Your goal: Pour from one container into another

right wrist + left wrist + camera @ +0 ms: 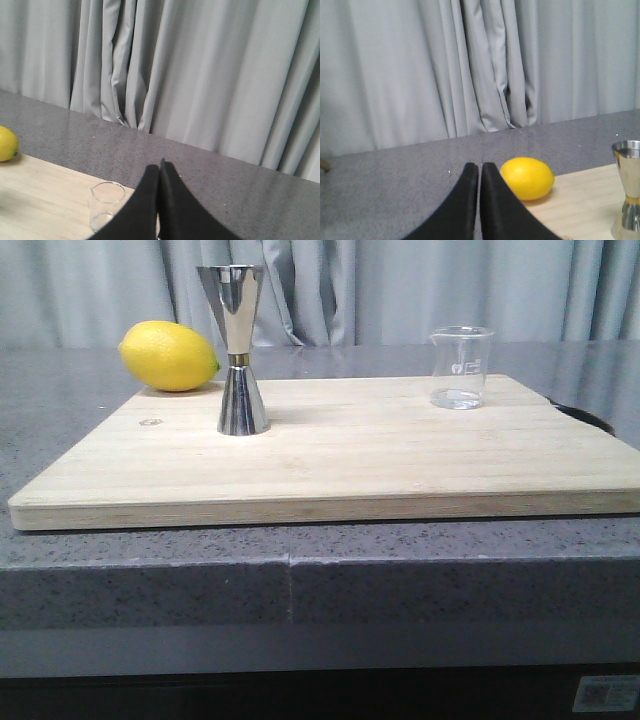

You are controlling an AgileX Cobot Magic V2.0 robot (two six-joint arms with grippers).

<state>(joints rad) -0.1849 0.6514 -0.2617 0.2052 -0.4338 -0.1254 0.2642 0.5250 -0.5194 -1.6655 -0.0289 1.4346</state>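
A small clear glass beaker stands upright at the back right of the wooden board. The steel hourglass jigger stands upright at the back left, taller than the beaker. Neither gripper shows in the front view. My left gripper is shut and empty, hovering short of the board's left side, with the jigger off to one side. My right gripper is shut and empty, held much higher than the beaker and not touching it.
A yellow lemon lies at the board's back left corner, just behind the jigger. The board rests on a grey speckled counter. Grey curtains hang behind. A dark rim peeks from behind the board's right edge.
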